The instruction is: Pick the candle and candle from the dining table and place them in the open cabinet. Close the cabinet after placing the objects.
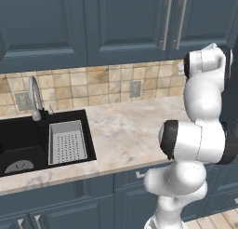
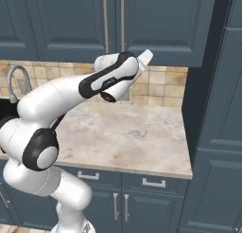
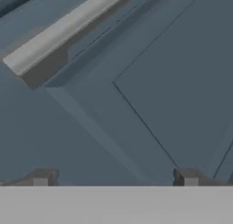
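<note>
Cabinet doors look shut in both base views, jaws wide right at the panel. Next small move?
Probably back the gripper straight off the cabinet door. In the hand view its open fingertips sit close to the blue panel beside the silver bar handle, holding nothing. In the right base view the cabinet doors above the counter look flush, so closing seems done.

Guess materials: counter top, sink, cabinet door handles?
Counter top: polished marble-look stone, beige with veining.
Sink: matte black, maybe composite; little sheen.
Cabinet door handles: brushed metal by the look, silver bars with soft highlights.
All rendered, so hedged.
</note>
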Available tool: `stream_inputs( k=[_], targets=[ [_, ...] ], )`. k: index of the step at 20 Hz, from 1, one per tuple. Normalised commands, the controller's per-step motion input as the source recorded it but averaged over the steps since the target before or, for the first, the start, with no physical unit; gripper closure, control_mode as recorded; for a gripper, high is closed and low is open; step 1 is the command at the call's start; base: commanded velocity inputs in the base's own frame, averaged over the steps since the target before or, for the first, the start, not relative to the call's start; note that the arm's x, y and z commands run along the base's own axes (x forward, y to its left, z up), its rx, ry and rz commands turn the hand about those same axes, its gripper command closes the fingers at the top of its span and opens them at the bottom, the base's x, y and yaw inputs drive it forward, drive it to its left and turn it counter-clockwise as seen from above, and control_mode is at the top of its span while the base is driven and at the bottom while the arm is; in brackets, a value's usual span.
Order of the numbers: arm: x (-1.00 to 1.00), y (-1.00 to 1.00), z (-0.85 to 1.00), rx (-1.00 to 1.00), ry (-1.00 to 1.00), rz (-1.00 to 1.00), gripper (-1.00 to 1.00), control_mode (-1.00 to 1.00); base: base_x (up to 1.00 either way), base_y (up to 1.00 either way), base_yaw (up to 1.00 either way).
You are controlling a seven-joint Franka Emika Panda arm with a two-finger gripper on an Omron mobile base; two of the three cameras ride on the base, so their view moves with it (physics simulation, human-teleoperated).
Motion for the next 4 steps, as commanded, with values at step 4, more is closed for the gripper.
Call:
stream_inputs(
  k=[4],
  targets=[
    [-0.07, 0.64, 0.25, 0.00, 0.08, 0.00, -1.00, -1.00, 0.00, 0.00, 0.00]
  ],
)
